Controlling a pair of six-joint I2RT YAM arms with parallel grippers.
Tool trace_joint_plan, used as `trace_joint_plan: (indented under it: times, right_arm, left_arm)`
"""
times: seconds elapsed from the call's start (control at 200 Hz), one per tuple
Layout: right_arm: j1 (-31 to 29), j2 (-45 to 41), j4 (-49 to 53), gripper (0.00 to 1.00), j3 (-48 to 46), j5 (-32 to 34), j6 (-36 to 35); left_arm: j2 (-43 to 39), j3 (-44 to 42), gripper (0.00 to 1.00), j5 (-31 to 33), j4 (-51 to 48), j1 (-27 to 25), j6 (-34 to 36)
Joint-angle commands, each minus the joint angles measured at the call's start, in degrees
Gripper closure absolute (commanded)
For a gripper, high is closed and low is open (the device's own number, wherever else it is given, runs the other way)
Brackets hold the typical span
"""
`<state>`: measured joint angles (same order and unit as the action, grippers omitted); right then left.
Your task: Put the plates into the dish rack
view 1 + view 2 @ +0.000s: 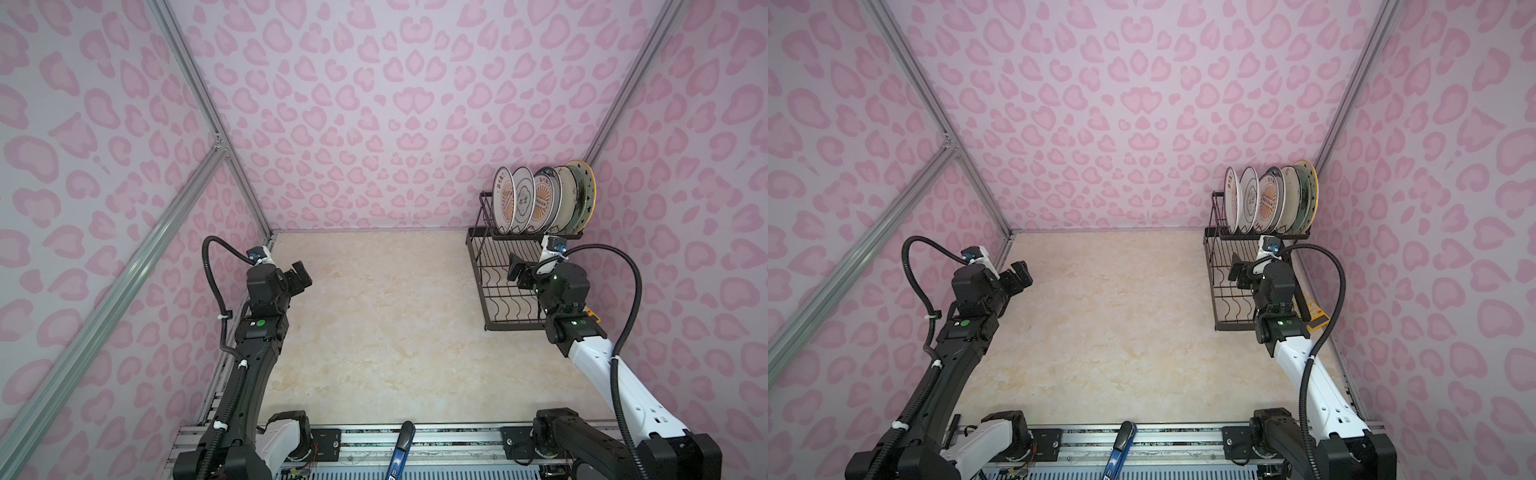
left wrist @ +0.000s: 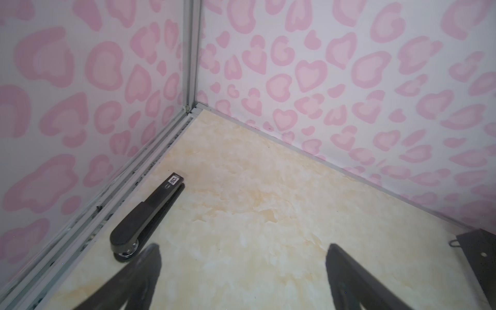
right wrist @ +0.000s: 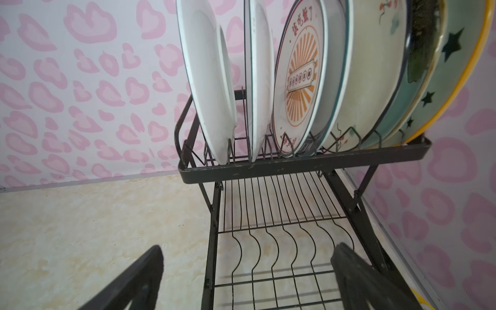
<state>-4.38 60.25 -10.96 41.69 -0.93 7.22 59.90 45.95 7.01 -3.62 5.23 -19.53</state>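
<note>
The rack [image 1: 519,237] stands at the far right corner of the bench [image 1: 374,332], against the pink patterned walls. The plates [image 3: 295,80] stand on edge in a row in its upper tier, slotted between the wires and leaning slightly right. From left in both top views come a sunburst plate [image 1: 504,199], a white one with a dark emblem [image 1: 523,199] and a second sunburst plate [image 1: 543,198]. Right of these are a cream one [image 1: 564,195] and, at the right end, the starry orange-rimmed plate [image 1: 585,189]. More rims are packed between the last few, too close to tell apart. The right gripper [image 1: 515,268] hangs over the lower tier, jaws wide with nothing between them. In the right wrist view its fingers [image 3: 139,271] frame the tier's wavy wires. The left gripper [image 1: 301,274] hovers over the bench at the far left, also wide and holding nothing. The left wrist view shows a black stapler-like tool [image 2: 147,217] lying on the bench by the left wall, just beyond it. A blue handle [image 1: 401,451] lies on the near rail. Something yellow [image 1: 1316,311] shows right of the rack.
</note>
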Motion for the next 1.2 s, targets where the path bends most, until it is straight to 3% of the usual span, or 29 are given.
trace_joint_plan:
  times: [0.0,0.2,0.445,0.61,0.755,0.825,1.195]
  right_arm:
    - [0.7,0.5,-7.9,0.03,-2.8,-1.6,-0.2]
    - [1.2,1.8,-11.4,0.03,-6.1,-1.3,-2.2]
    - [1.9,3.4,-15.3,0.03,-9.5,0.3,-1.0]
    - [3.0,4.3,-17.9,0.03,-11.6,1.1,-0.1]
    - [3.7,3.9,-20.0,0.03,-13.3,1.4,-0.3]
    - [3.9,3.5,-21.0,0.03,-14.7,2.5,-0.4]
    - [4.8,5.5,-26.5,0.03,-17.3,4.6,0.5]
  left_arm:
    - [0.7,-2.6,0.02,4.6,4.0,0.3,1.2]
    - [4.1,-10.2,0.02,9.7,13.6,0.6,1.4]
    - [8.6,-21.8,0.02,2.1,36.0,1.1,9.0]
    - [17.0,-24.9,0.02,-8.3,49.2,2.6,10.5]
    - [23.4,-22.1,0.02,-21.1,52.0,3.6,12.9]
    - [24.7,-19.7,0.02,-27.6,48.6,4.0,15.6]
    - [26.9,-15.0,0.03,-26.8,41.6,3.9,15.6]
